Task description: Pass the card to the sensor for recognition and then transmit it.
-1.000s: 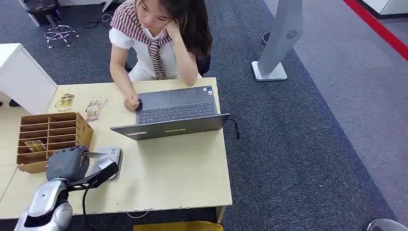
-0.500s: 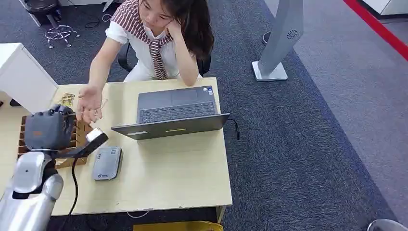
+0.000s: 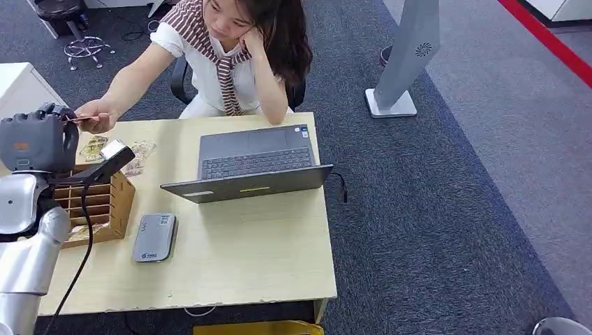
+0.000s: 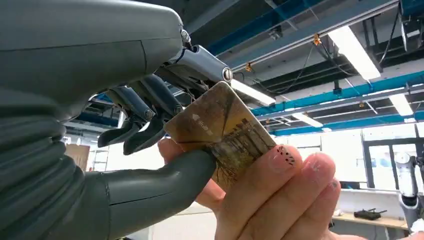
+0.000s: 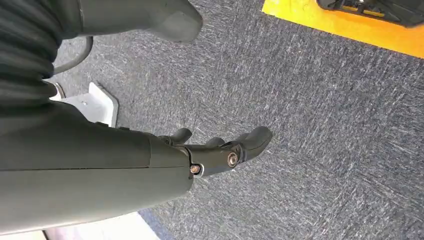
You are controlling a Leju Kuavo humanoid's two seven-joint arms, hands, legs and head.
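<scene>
My left hand is raised at the table's far left and pinches a brown patterned card between thumb and fingers. A person's hand reaches across and grips the same card at its free end; their fingers overlap the card's face. The grey card sensor lies flat on the table, below and right of my left hand. My right hand hangs over the carpet, fingers loosely apart, holding nothing.
A wooden slotted organizer stands under my left arm. An open laptop sits mid-table in front of the seated person. Loose cards lie behind the organizer. A white cabinet stands at the far left, a floor stand on the carpet.
My left hand rose from above the sensor up and back to the far left with the card. The person's hand left the laptop, reached over and took hold of the card.
</scene>
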